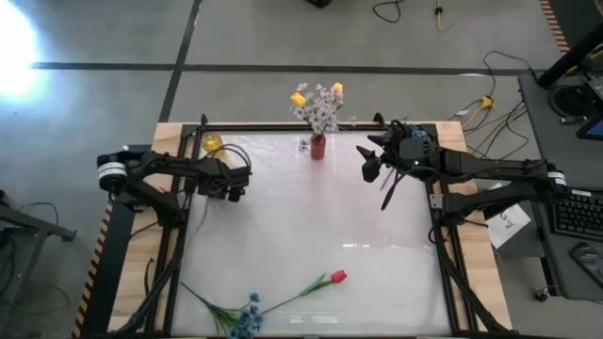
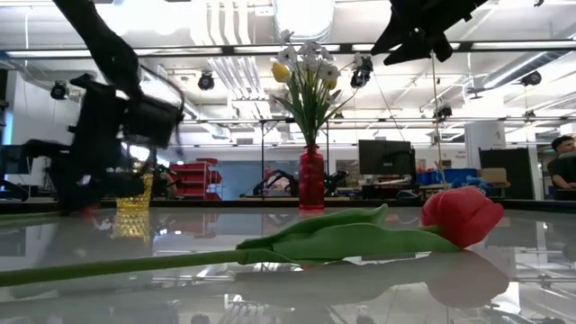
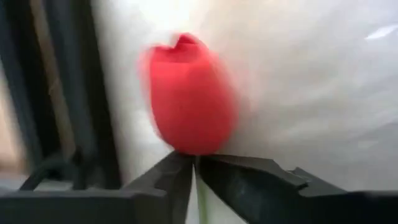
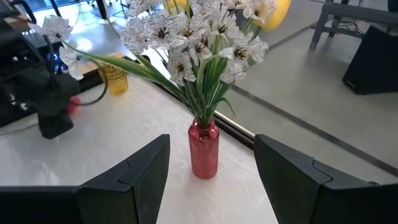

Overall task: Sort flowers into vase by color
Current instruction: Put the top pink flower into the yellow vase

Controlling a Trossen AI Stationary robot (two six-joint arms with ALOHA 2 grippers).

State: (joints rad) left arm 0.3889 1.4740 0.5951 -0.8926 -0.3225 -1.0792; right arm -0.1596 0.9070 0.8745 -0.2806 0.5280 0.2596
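Between the fingers of the left gripper (image 3: 196,163), shut narrow, the stem of a red tulip (image 3: 189,96) is pinched, with its bud directly beyond the fingertips. The step in hand appears to be transport of this flower to a vase. A yellow vase (image 1: 214,143) stands just beside the left fingers at the counter (image 1: 311,217) edge. Further right, the red vase (image 4: 204,149) stands upright and holds white sprays (image 4: 186,31) and yellow heads (image 1: 299,98).

The right gripper (image 4: 211,146) hangs near the red vase, facing it, with its fingers wide and empty. Well apart from both sets of fingers, a second red tulip (image 2: 461,216) and a blue cluster (image 1: 251,315) lie flat on the counter.

The next move likely calls for keeping the stem end lowest, aligning it over the chosen vase mouth, lowering it, and only then opening the fingers.
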